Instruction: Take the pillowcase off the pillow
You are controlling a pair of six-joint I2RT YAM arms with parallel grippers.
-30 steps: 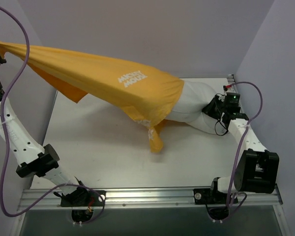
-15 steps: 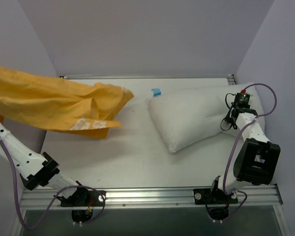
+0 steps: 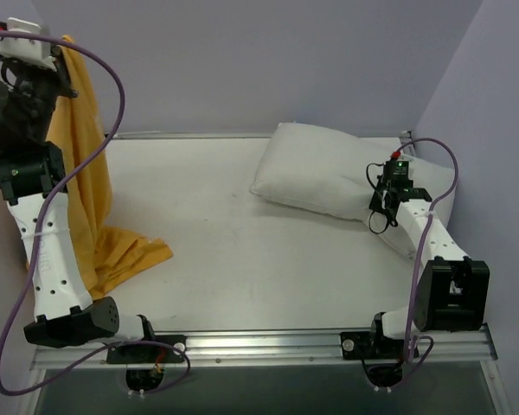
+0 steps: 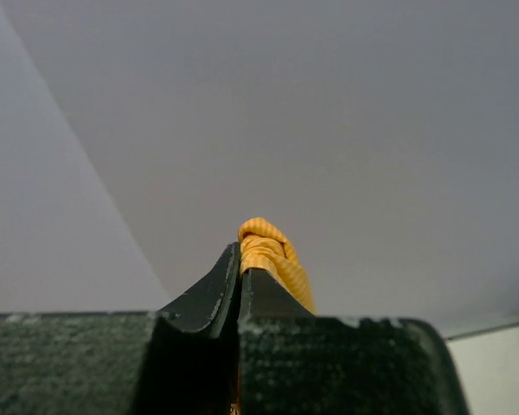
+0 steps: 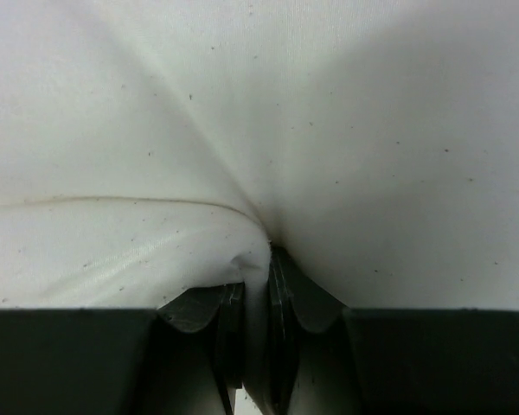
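Now: pillowcase [image 3: 85, 186], thin, limp, likely light; hangs from the left gripper [image 4: 240, 264], clamped on a bunched fold, tail on table [image 3: 225, 259]. Pillow [image 3: 316, 169], soft, plump; far right, right gripper [image 5: 258, 259] pinching its cloth. Grip gathered edges.

pillowcase [image 3: 82, 186]: partly behind left arm [image 3: 48, 251] | pillow [image 3: 316, 169]: corner behind right arm [image 3: 432, 242]

Robot lab cell, plain lavender walls [image 3: 242, 60], white table [image 3: 225, 259], aluminium mounting rail [image 3: 268, 341], purple cabling [image 3: 455, 173]
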